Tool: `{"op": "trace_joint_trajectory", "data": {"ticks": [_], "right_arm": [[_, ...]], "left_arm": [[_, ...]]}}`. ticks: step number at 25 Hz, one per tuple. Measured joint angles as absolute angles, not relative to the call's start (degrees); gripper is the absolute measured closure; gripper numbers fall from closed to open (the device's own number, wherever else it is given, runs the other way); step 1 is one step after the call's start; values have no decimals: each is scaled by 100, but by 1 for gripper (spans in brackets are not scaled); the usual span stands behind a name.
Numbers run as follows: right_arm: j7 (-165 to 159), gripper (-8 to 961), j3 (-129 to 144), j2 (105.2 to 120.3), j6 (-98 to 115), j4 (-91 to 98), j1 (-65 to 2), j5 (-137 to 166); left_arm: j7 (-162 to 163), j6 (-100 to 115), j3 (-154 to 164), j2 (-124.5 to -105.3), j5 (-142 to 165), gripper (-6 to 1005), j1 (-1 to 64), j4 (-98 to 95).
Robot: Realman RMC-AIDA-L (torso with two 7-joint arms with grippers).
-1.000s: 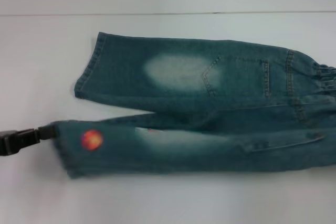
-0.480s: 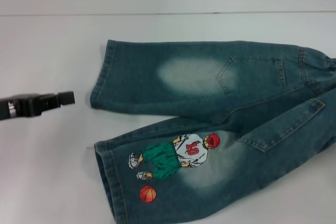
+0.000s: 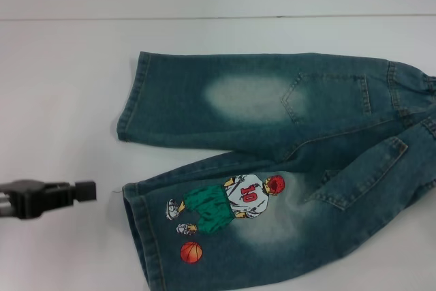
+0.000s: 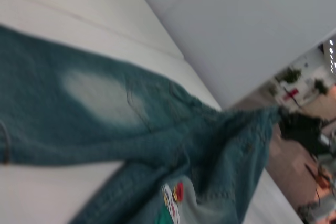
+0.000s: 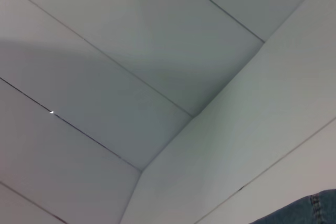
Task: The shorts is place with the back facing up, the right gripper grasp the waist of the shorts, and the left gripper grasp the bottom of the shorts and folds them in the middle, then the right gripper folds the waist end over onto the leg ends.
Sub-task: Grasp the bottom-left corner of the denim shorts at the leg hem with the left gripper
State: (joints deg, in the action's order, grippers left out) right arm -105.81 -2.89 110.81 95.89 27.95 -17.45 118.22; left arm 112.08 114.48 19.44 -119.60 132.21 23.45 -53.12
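**On the white table: shorts spread out, left gripper moving beside the near leg hem**

On a white table (image 3: 61, 86), the shorts (image 3: 272, 168) lie with their legs flat and their back pockets up. The two legs point toward the robot's left and the waist (image 3: 428, 83) runs off the right edge of the head view. The far leg shows a faded pale patch. The near leg carries a cartoon basketball player and, close to its hem, an orange ball (image 3: 191, 251).

The left gripper (image 3: 83, 191) is low at the left of the head view, just beside the near leg hem but apart from it, holding nothing. Its tips appear close together, though whether the claw is narrow or fully closed cannot be told. Its position, level with the bottom of the shorts (image 3: 136, 223), suits a reach for that hem, which the task gives to this arm.

The right gripper (image 4: 302, 132) is seen only from the left wrist camera, as a dark shape at the far, raised end of the denim. It looks to be at the waist, which seems lifted there, and its claw is most likely closed on the denim.

Judging by the spread legs, the lengthwise fold is not yet done.
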Motion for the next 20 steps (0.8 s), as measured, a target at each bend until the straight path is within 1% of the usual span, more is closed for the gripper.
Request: {"op": "trace_joint_trajectory", "data": {"ticks": [2,5,6,8,11,13,19,20], "right_arm": [[-10571,907,-258,11082,9587,2795,-1755,11819],[-10565,907,-238,11082,9584,2795,-1763,11808],[-10564,906,-238,11083,9583,2795,-1763,11804],[-10564,906,-237,11080,9581,2804,-1765,11799],[-10549,905,-237,11075,9580,2814,-1774,11797],[-10534,904,-237,11066,9579,2813,-1790,11798],[-10521,903,-228,11058,9571,2809,-1822,11816],[-10518,902,-228,11058,9571,2807,-1824,11817]], "left_arm": [[11125,11405,2120,-12047,13224,930,2292,-5349],[10921,11260,2213,-12270,13237,929,2220,-5593],[10928,11177,2240,-12324,13280,902,2203,-5681],[11087,10921,2303,-12351,13406,849,2188,-5724],[11322,10481,2452,-12318,13622,769,2187,-5624],[11358,10352,2577,-12319,13757,555,2186,-5603],[11319,10257,2887,-12369,13896,323,2195,-5465],[11304,10221,2966,-12373,13894,302,2200,-5427]]}}
